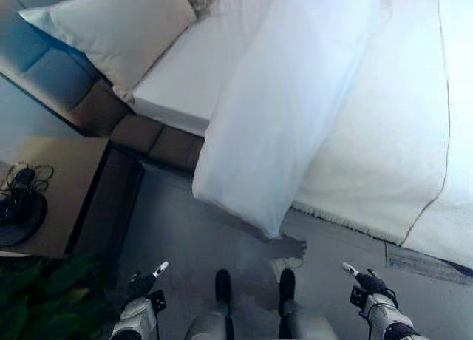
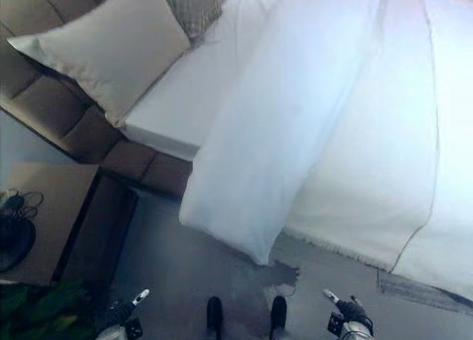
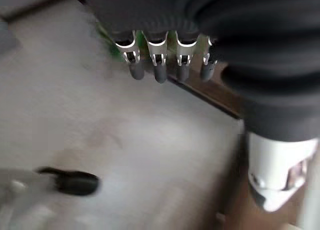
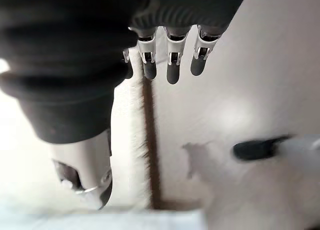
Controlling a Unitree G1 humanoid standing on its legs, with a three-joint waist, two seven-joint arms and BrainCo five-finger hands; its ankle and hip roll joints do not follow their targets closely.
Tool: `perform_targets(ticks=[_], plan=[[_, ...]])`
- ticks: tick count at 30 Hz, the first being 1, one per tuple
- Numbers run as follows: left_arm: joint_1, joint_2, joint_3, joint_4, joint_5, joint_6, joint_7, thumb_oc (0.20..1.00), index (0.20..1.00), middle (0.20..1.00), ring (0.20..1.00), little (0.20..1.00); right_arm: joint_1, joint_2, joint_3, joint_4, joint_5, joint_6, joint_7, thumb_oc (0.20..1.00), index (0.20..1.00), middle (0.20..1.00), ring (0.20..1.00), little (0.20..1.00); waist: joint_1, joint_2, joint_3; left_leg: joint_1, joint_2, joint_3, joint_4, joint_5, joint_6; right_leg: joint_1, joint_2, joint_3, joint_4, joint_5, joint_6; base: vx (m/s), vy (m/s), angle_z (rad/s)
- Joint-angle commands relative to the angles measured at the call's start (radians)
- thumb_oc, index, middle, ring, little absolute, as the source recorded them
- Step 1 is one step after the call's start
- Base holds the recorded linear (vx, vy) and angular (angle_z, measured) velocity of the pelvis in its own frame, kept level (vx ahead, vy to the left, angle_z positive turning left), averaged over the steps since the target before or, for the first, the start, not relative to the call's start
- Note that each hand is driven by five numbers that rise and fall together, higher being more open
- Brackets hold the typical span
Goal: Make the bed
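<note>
Both hands, left hand (image 1: 142, 284) and right hand (image 1: 367, 281), hang open, empty, near the rumpled duvet (image 1: 295, 111).

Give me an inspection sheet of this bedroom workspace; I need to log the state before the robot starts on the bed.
Surface: bed with bare white sheet showing near the headboard end.
Job's things: white duvet bunched lengthwise, its corner hanging off the bed edge toward the floor; white pillow at the head; patterned cushion behind it.
Clutter: nothing seen on the floor beside the bed.
Hands: left hand and right hand both low over the floor, fingers straight, holding nothing.
Cables: dark cable coil on the bedside table.
Surroundings: brown padded bed frame; green plant; fringed blanket on the bed.
</note>
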Motion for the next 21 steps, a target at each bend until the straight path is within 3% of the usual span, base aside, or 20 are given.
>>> perform_targets(ticks=[1, 6, 9, 11, 14, 16, 18, 20, 21], plan=[[-0.051, 0.008, -0.023, -0.03, -0.032, -0.037, -0.032, 1.0, 1.0, 1.0, 1.0, 1.0, -0.043, -0.031, 0.048, -0.081, -0.014, -0.052, 0.023, 1.0, 1.0, 1.0, 1.0, 1.0, -0.016, -0.041, -0.039, -0.043, -0.051, 0.048, 0.168, -0.084, -0.012, -0.034, 0.002, 0.042, 0.138, -0.133, 0.004, 0.01, -0.132, 0.08], [-0.1, 0.05, -0.105, -0.161, -0.028, -0.038, -0.124, 1.0, 1.0, 1.0, 1.0, 1.0, -0.105, -0.079, 0.145, -0.225, -0.081, -0.041, 0.092, 1.0, 1.0, 1.0, 1.0, 1.0, 0.003, -0.071, -0.052, -0.081, -0.059, 0.023, 0.31, -0.091, -0.016, 0.031, -0.005, 0.048, 0.127, -0.139, 0.0, 0.06, -0.048, -0.02], [-0.141, 0.076, -0.15, -0.192, -0.052, -0.029, -0.177, 1.0, 1.0, 1.0, 1.0, 1.0, -0.152, -0.101, 0.176, -0.253, -0.078, -0.035, 0.12, 1.0, 1.0, 1.0, 1.0, 1.0, 0.008, -0.069, -0.087, -0.113, -0.051, 0.015, 0.196, -0.058, -0.01, 0.056, -0.005, 0.054, 0.102, -0.134, 0.015, 0.18, 0.061, -0.16], [-0.211, 0.119, -0.213, -0.25, -0.08, -0.025, -0.214, 1.0, 1.0, 1.0, 1.0, 1.0, -0.213, -0.12, 0.208, -0.288, -0.061, -0.027, 0.141, 1.0, 1.0, 1.0, 1.0, 1.0, 0.024, -0.061, -0.103, -0.154, -0.038, 0.016, 0.119, 0.013, -0.023, 0.081, -0.001, 0.062, 0.082, -0.14, 0.028, 0.18, 0.122, -0.11], [-0.245, 0.132, -0.247, -0.285, -0.11, -0.014, -0.242, 1.0, 1.0, 1.0, 1.0, 1.0, -0.243, -0.122, 0.236, -0.322, -0.058, -0.018, 0.168, 1.0, 1.0, 1.0, 1.0, 1.0, 0.026, -0.063, -0.114, -0.137, -0.042, 0.022, 0.121, -0.009, -0.008, 0.091, -0.016, 0.079, 0.091, -0.158, 0.043, 0.22, 0.223, -0.16], [-0.283, 0.141, -0.275, -0.295, -0.139, -0.006, -0.265, 1.0, 1.0, 1.0, 1.0, 1.0, -0.27, -0.123, 0.248, -0.348, -0.051, -0.013, 0.174, 1.0, 1.0, 1.0, 1.0, 1.0, 0.026, -0.064, -0.11, -0.134, -0.047, 0.038, 0.129, -0.023, 0.006, 0.072, -0.038, 0.095, 0.136, -0.176, 0.053, 0.1, 0.238, -0.32], [-0.361, 0.158, -0.316, -0.302, -0.169, -0.009, -0.278, 1.0, 1.0, 1.0, 1.0, 1.0, -0.343, -0.12, 0.276, -0.371, -0.046, -0.015, 0.172, 1.0, 1.0, 1.0, 1.0, 1.0, 0.028, -0.063, -0.086, -0.149, -0.051, 0.065, 0.155, -0.042, 0.026, -0.001, -0.064, 0.108, 0.257, -0.188, 0.074, 0.02, 0.298, -0.36], [-0.461, 0.187, -0.371, -0.314, -0.239, -0.017, -0.291, 1.0, 1.0, 1.0, 1.0, 1.0, -0.432, -0.099, 0.303, -0.404, 0.019, -0.038, 0.163, 1.0, 1.0, 1.0, 1.0, 1.0, 0.016, -0.062, -0.033, -0.157, -0.057, 0.092, 0.172, -0.057, 0.044, -0.104, -0.089, 0.119, 0.381, -0.162, 0.092, -0.08, 0.338, -0.47], [-0.532, 0.206, -0.392, -0.298, -0.287, -0.021, -0.297, 1.0, 1.0, 1.0, 1.0, 1.0, -0.508, -0.089, 0.324, -0.38, 0.072, -0.051, 0.153, 1.0, 1.0, 1.0, 1.0, 1.0, 0.012, -0.05, 0.002, -0.167, -0.057, 0.103, 0.177, -0.06, 0.051, -0.177, -0.094, 0.118, 0.452, -0.149, 0.081, -0.08, 0.266, -0.5]])
